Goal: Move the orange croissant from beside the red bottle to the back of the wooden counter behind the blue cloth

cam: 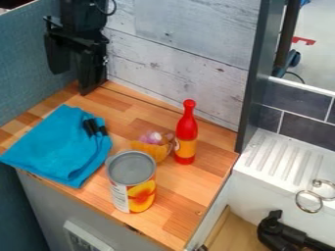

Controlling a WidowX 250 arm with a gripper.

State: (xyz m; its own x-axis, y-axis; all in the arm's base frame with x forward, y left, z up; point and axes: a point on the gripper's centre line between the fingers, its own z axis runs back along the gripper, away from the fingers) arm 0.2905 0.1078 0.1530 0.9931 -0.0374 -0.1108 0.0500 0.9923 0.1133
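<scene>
Hanging beyond blue cloth (56,147) | gripper (73,82): fingers well apart | holding nothing

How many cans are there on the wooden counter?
1. The can stands upright near the front edge of the counter, beside the blue cloth, with the red bottle farther back.

No readable text or numbers.

Wood-block table (180,188). Directly on it: folded blue cloth (56,147); upright tin can (132,181), fruit-slice label, near front edge; upright red bottle (187,130), orange label; orange item (155,150) with pinkish-purple top, between can and bottle.
</scene>
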